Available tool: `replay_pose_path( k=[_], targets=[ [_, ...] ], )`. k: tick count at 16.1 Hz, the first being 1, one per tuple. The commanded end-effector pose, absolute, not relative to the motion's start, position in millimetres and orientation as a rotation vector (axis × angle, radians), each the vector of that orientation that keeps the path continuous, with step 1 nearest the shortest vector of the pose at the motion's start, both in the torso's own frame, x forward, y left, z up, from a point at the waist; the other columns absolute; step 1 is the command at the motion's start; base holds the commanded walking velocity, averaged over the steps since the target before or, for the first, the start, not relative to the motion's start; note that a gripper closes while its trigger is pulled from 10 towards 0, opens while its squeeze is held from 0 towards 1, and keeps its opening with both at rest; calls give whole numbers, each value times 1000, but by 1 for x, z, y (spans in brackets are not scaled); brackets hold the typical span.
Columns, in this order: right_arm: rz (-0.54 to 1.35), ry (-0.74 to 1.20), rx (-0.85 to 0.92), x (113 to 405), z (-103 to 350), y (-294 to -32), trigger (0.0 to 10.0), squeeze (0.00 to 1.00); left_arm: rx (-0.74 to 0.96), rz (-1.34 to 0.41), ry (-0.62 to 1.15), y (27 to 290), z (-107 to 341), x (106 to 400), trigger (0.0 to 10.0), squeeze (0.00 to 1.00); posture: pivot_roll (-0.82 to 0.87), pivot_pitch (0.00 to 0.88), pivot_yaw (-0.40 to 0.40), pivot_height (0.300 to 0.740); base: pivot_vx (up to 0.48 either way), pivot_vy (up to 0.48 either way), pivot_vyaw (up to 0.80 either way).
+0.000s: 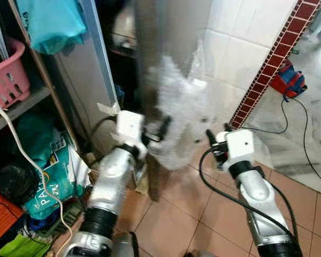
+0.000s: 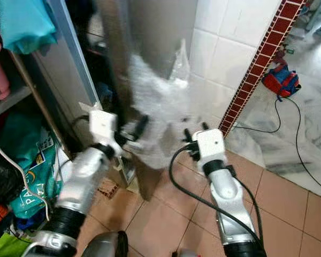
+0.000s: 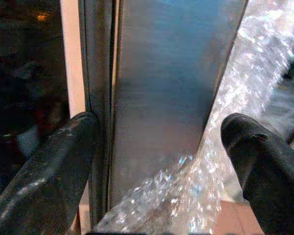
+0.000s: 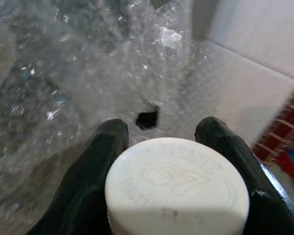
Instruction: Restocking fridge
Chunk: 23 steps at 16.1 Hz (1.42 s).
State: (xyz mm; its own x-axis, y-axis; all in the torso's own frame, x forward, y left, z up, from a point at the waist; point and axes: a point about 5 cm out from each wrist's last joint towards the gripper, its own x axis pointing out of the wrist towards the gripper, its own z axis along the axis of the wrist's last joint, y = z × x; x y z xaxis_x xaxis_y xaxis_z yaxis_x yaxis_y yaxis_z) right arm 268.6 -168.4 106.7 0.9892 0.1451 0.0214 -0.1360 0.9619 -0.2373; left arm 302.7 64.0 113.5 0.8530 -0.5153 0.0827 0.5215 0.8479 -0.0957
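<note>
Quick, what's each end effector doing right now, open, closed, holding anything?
Left end effector: open, fingers on either side of the grey metal fridge door's edge.
Right end effector: closed on a round white embossed bottle cap.

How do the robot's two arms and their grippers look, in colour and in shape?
Both arms are silver tubes with black ribbed joints and a white boxy wrist block. A black cable loops beside the right arm. The left gripper and right gripper each have two long black fingers.
</note>
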Motion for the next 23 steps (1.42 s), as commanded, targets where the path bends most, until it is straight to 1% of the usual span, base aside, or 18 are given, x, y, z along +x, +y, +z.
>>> replay_pose_path(
  k=[1, 5, 8, 12, 15, 19, 21, 23],
  targets=[
    [66, -68, -266, 269, 115, -181, 10000, 0, -109, -595, 28, 55, 99, 296, 10000, 0, -40, 68, -3, 740, 0, 0, -800],
    [35, -50, -290, 263, 110, -185, 10000, 0, -104, -591, 8, 55, 102, 295, 10000, 0, -42, 61, 1, 740, 60, 0, -800],
    [23, -39, -313, 259, 108, -184, 10000, 0, -95, -579, 3, 59, 103, 296, 10000, 0, -48, 61, 5, 740, 326, 0, -800],
    [-53, 21, -304, 251, 99, -194, 10000, 0, -89, -592, 1, 54, 104, 296, 10000, 0, -53, 64, 13, 740, 334, 0, -778],
    [-52, 20, -302, 250, 100, -194, 10000, 0, -83, -601, -1, 51, 104, 296, 10000, 0, -53, 65, 15, 740, 333, 0, -679],
    [-3, 10, -263, 252, 102, -185, 10000, 0, -54, -592, 12, 52, 101, 297, 10000, 0, -51, 68, 13, 740, 335, 0, 0],
    [127, -13, -198, 251, 105, -168, 10000, 0, -51, -569, 10, 53, 101, 299, 10000, 0, -51, 68, 13, 740, 334, 0, 0],
    [184, -15, -177, 251, 106, -161, 10000, 0, -38, -543, 16, 56, 100, 302, 10000, 0, -55, 67, 14, 740, 330, 0, 0]
  ],
)
